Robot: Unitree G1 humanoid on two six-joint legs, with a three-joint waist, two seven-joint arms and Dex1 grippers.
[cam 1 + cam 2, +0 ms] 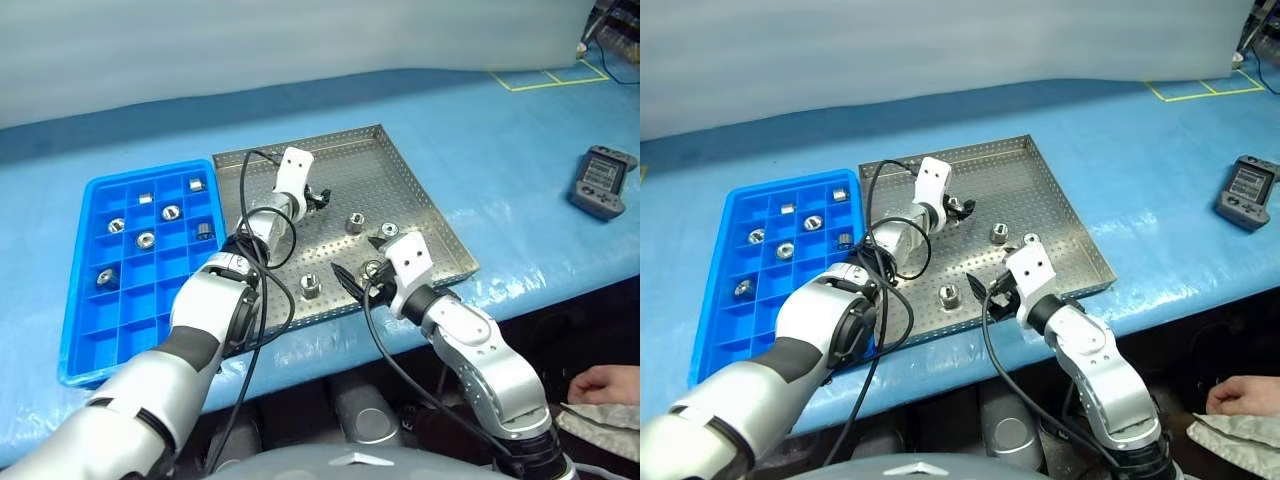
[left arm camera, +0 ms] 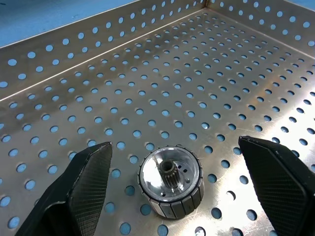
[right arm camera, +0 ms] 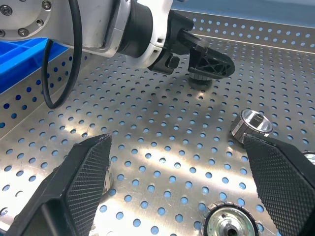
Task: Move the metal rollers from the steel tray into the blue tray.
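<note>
The left gripper (image 2: 170, 191) stands wide apart around one roller (image 2: 171, 183) near the steel tray's (image 1: 420, 190) middle, not yet touching it; the right gripper (image 3: 177, 187) is also apart, near the front edge. The roller looks hard, smooth and rather slippery; probably best to pinch its ribbed side; several rollers already lie in the blue tray (image 1: 85, 340).

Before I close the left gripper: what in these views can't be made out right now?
- Head views: the small shiny metal roller between the open left gripper fingers is hidden by that wrist.
- Right wrist view: a roller is cut by the edge.
- Bright blue plastic compartment tray: near corner hidden by the left arm.
</note>
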